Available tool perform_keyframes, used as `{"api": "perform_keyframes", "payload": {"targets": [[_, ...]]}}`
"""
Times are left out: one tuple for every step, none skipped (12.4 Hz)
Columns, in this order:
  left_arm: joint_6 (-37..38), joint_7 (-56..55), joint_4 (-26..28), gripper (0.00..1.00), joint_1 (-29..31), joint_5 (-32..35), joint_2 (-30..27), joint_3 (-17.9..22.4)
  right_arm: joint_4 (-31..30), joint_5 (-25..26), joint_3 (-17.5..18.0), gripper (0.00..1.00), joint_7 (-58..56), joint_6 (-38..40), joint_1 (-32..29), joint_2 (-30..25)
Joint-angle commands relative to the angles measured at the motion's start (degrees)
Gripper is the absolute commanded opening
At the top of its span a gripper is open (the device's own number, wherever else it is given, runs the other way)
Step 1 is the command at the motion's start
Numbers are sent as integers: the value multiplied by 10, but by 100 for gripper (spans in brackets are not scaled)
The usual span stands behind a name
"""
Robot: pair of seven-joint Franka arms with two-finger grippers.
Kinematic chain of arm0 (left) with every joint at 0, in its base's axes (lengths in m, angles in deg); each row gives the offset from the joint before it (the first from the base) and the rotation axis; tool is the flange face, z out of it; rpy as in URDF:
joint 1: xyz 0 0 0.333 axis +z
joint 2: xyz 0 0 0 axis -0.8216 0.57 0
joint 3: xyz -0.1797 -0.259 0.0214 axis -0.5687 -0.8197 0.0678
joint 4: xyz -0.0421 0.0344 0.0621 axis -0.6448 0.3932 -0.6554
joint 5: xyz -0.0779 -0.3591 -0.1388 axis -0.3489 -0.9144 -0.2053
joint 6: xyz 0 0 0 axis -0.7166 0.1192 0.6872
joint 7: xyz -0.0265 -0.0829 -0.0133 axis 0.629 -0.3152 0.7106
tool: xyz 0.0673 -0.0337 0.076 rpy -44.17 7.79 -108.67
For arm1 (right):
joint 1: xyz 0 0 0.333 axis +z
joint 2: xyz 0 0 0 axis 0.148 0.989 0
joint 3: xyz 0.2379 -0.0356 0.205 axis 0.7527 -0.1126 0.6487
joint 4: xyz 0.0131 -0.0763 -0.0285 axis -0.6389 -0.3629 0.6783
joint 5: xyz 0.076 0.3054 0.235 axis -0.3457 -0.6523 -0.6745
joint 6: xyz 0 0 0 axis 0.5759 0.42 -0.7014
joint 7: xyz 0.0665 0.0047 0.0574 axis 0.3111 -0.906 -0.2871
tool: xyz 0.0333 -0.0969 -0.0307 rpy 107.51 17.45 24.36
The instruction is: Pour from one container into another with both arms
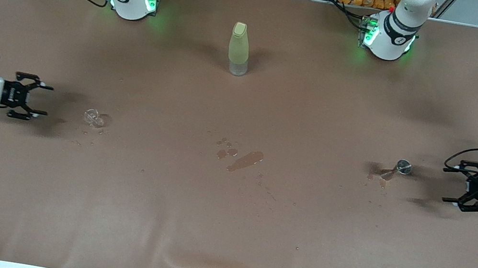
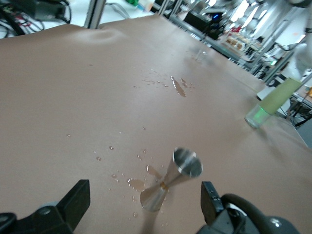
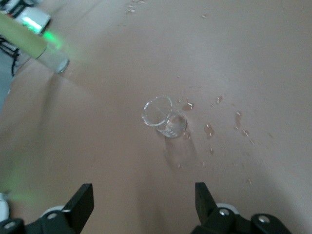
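Clear glass beaker [image 1: 94,117] sits near my right gripper [image 1: 42,99], steel jigger [image 1: 397,169] near my left gripper [image 1: 450,185], both upright on the wet brown table [image 1: 223,228]. Both grippers wide open, holding nothing. 1 yellow-green bottle [image 1: 239,49] stands between the bases.

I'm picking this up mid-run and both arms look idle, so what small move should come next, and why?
Probably ease the right gripper away from the small glass beaker. Both grippers are open and hold nothing; the left gripper already faces the metal jigger. Spilled drops lie between them.
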State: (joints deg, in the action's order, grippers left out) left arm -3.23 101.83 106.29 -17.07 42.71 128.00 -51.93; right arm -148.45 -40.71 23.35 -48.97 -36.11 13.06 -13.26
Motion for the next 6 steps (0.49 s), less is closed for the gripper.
{"api": "perform_keyframes", "payload": {"targets": [[-14,-161,11,100,-54,72,-68,0,-21,93,0,94,174,-12,20,-110],[-19,-200,1,100,-77,115,-83,1,-20,129,0,94,239,-12,30,-139],[-29,-221,-23,100,-93,159,-93,1,-19,164,1,94,318,-12,41,-173],[-47,-227,-35,100,-97,195,-107,1,-17,201,8,96,400,-12,50,-207],[-81,-237,-38,100,-96,214,-122,1,-14,240,29,97,473,-12,51,-238],[-102,-262,-37,100,-95,219,-133,1,-6,279,53,98,544,-11,50,-265]]}}
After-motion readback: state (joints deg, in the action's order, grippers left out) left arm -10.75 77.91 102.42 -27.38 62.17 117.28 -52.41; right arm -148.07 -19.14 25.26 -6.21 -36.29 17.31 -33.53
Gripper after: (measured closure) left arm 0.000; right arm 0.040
